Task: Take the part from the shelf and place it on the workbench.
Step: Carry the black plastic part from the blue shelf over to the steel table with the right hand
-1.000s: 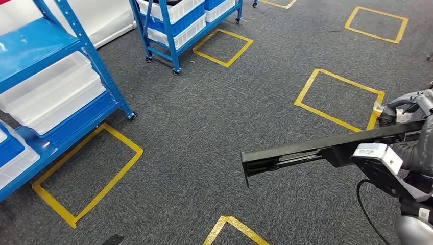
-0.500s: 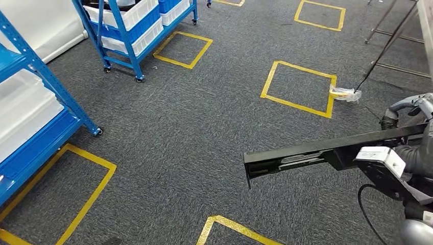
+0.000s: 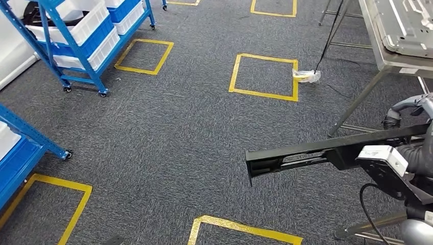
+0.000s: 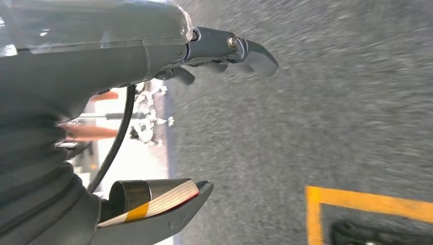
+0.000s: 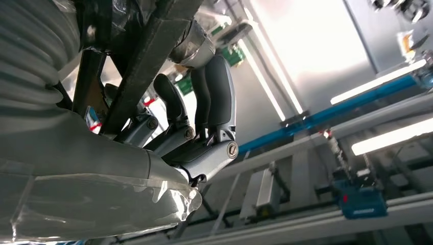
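Part (image 3: 306,151) — long, black, rail-shaped — carried level above the grey carpet (image 3: 178,132), free end jutting toward the middle of the head view, other end running off to the right into the robot's arm. Sweeping left to right now: blue shelf (image 3: 20,130) corner poking in at the left edge, with a caster on the carpet beside it. Further back, a second blue shelf on wheels (image 3: 76,56) loaded with white bins (image 3: 84,25). Yellow tape squares (image 3: 263,74) laid out across the carpet, 1 just in front of the wheeled shelf, another mid-floor, more at the near edge. Crumpled bit of tape or wrap (image 3: 306,75) lying at the corner of the mid-floor square. Up at the right, workbench (image 3: 388,51), grey metal, standing on slanted legs, with a metal panel lying on top. Well apart from the part.

Right hand (image 5: 199,117) clamped on the part: dark fingers (image 5: 219,92) wrapped around the black bar (image 5: 148,56) in the right wrist view. Left hand (image 4: 204,117) hanging over carpet, thumb and fingers spread, nothing held between them.
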`<state>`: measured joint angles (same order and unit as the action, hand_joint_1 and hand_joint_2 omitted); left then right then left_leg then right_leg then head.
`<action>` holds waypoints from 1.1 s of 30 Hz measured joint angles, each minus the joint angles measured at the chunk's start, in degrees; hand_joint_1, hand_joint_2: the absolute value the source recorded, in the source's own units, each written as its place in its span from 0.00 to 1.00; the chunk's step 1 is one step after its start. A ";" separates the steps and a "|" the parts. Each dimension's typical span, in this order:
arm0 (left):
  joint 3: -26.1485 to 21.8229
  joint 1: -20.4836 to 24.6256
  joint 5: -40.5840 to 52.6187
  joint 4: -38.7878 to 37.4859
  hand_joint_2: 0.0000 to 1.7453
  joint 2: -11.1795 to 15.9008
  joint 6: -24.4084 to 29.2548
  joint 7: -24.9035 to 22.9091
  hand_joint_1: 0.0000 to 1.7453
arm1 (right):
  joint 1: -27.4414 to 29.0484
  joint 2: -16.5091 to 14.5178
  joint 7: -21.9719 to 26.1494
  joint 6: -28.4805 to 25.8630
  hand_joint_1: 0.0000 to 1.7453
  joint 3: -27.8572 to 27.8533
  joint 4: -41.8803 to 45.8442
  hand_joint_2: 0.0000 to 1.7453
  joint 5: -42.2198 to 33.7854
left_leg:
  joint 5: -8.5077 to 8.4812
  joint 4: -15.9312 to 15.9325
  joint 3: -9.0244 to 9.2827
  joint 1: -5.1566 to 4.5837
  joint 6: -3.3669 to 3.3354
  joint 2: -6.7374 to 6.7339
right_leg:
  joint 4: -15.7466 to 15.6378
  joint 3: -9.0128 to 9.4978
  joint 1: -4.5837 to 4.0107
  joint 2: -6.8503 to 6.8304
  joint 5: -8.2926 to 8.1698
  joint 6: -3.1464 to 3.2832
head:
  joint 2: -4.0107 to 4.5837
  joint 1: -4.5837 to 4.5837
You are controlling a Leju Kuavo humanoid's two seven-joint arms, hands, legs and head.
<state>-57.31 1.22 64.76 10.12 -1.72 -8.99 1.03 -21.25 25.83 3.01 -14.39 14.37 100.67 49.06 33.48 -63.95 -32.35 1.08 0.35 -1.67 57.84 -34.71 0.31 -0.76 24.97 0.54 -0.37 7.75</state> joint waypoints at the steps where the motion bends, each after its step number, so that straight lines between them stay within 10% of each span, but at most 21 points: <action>1: -0.03 -0.06 -0.01 0.00 1.00 -0.01 0.00 -0.02 0.00 | -0.04 -0.01 0.02 0.02 1.00 -0.01 -0.02 1.00 -0.02 | 1.85 -4.07 -2.10 0.01 0.03 0.89 | 0.02 0.01 -0.01 0.68 0.02 0.21 | 0.00 0.02; 4: -0.13 -0.25 0.01 0.00 1.00 0.01 0.01 -0.08 0.00 | 0.18 -0.02 0.05 0.04 1.00 -0.01 -0.04 1.00 -0.05 | 2.50 -10.64 -6.38 -0.05 0.08 1.29 | 0.32 0.04 -0.10 3.08 0.18 0.38 | 0.00 0.03; 8: -0.15 -0.30 -0.01 0.00 1.00 0.03 0.01 -0.09 0.00 | 0.16 -0.03 0.04 0.08 1.00 0.00 -0.05 1.00 -0.09 | -5.22 1.63 -2.09 0.25 -0.45 5.17 | 1.65 -0.33 0.02 6.31 0.89 -0.27 | 0.00 0.00; 10: -0.15 -0.28 -0.01 0.00 1.00 0.04 0.01 -0.08 0.00 | 0.21 -0.03 0.04 0.14 1.00 0.01 -0.05 1.00 -0.12 | -5.37 3.71 -1.25 0.18 -0.82 6.68 | 2.04 -1.03 0.30 7.73 0.83 -1.08 | -0.01 0.01; 12: -0.15 -0.20 0.00 0.00 1.00 0.04 0.01 -0.09 0.00 | 0.45 0.02 0.04 0.17 1.00 -0.03 -0.04 1.00 -0.15 | -5.65 4.32 -0.95 -0.02 -1.53 5.32 | 1.86 -1.41 0.68 8.58 0.51 -1.91 | -0.01 0.03; 16: -0.18 -0.22 0.01 0.00 1.00 0.05 -0.01 -0.09 0.00 | 0.36 0.28 0.05 0.16 1.00 -0.20 -0.07 1.00 -0.25 | -6.25 5.61 -0.27 -0.17 -2.85 2.24 | 9.62 -5.09 0.41 2.20 4.86 -2.86 | 0.00 -0.08; 19: -0.20 -0.31 0.01 0.00 1.00 0.05 -0.02 -0.08 0.00 | 0.70 0.28 0.05 0.18 1.00 -0.21 -0.14 1.00 -0.28 | -6.09 5.61 -0.27 -0.42 -2.99 -0.09 | 16.83 -8.65 0.66 1.05 6.95 -3.26 | 0.00 -0.07; 24: -0.21 -0.18 0.02 0.00 1.00 0.03 -0.13 -0.05 0.00 | 0.46 0.30 0.05 0.19 1.00 -0.27 -0.16 1.00 -0.30 | -5.40 5.59 0.46 -0.72 -2.35 -3.23 | 1.51 -0.36 -0.37 -2.74 0.64 -2.02 | 0.00 -0.08; 27: -0.21 -0.03 0.03 0.00 1.00 -0.01 -0.16 -0.07 0.00 | 0.21 0.36 0.05 0.24 1.00 -0.37 -0.13 1.00 -0.30 | -4.91 5.70 0.90 -0.81 -1.46 -4.74 | 0.47 0.03 -0.67 -1.55 0.50 -0.91 | -0.01 -0.05; 30: -0.22 0.07 0.03 0.00 1.00 -0.05 -0.18 -0.08 0.00 | -0.28 0.50 0.04 0.39 1.00 -0.53 -0.10 1.00 -0.29 | -2.02 1.40 -0.62 -0.57 -0.80 -1.75 | -0.39 0.62 -0.11 0.21 -0.01 0.13 | -0.01 0.00; 33: -0.36 -0.13 0.03 0.00 1.00 -0.05 -0.19 -0.11 0.00 | -0.66 0.48 -0.04 0.75 1.00 -0.56 -0.22 1.00 -0.21 | 2.44 -9.45 -6.08 -0.44 -0.62 1.09 | -0.34 0.66 -0.12 2.23 -0.01 0.47 | 0.00 0.03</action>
<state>-57.67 1.09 64.78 10.12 -1.76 -9.18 0.92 -21.91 26.32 2.96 -13.63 13.81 100.45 48.84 35.92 -73.40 -38.43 0.64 -0.27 -0.58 57.50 -34.05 0.19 1.47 24.95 1.01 -0.37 7.78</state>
